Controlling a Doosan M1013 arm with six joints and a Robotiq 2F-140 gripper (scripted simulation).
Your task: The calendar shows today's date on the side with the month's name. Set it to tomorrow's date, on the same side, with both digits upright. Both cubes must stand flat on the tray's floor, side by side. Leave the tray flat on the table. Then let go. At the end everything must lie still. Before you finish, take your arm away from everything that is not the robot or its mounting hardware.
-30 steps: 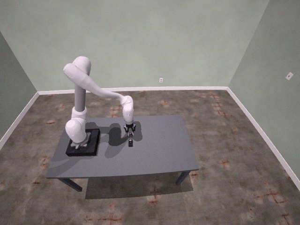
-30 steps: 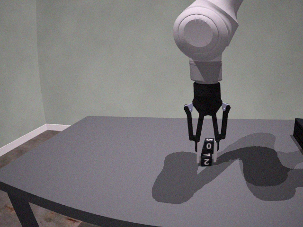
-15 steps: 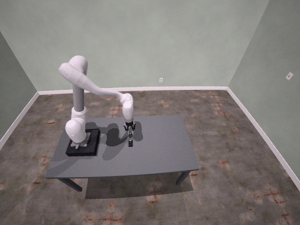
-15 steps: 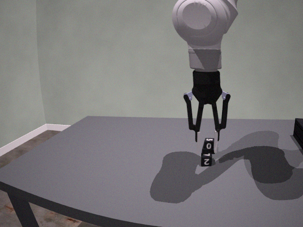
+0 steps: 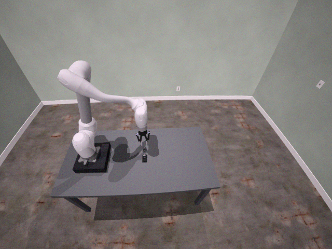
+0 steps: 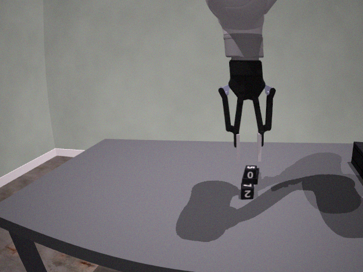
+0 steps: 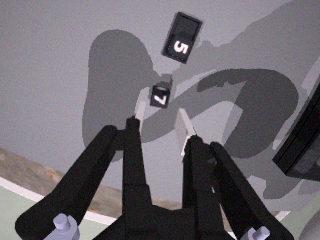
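The black two-finger gripper with pale pads (image 5: 144, 144) (image 6: 248, 160) (image 7: 161, 108) is held above the table, fingers pointed down, partly open, nothing gripped. A small black cube with white digits (image 5: 144, 149) (image 6: 247, 191) (image 7: 159, 97) is seen loose on the table, 7 up, 2 on the side toward the exterior camera. A second black cube with white digits (image 5: 144, 155) (image 6: 250, 174) (image 7: 180, 47) is seated in the black rectangular tray (image 5: 144, 160) (image 6: 257, 174) (image 7: 189, 25), 5 up, 0 on one side. Calendar not set. In the top view the tray's long axis is run 12 to 6 o'clock, seated cube at the 12 end; the loose cube is placed near, at 12 o'clock, outside. Grey rectangular table (image 5: 174, 161) (image 6: 117, 190) (image 7: 55, 75) is crossed by arm shadows. Room: pale green walls (image 5: 161, 48) (image 6: 131, 73), white skirting, rust-stained floor (image 5: 150, 230).

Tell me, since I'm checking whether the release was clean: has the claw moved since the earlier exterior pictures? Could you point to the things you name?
Yes, upward: the claw (image 5: 144, 145) (image 6: 248, 160) (image 7: 160, 114) was down around the cube marked 2 (image 6: 247, 193); now its fingertips are above that cube.
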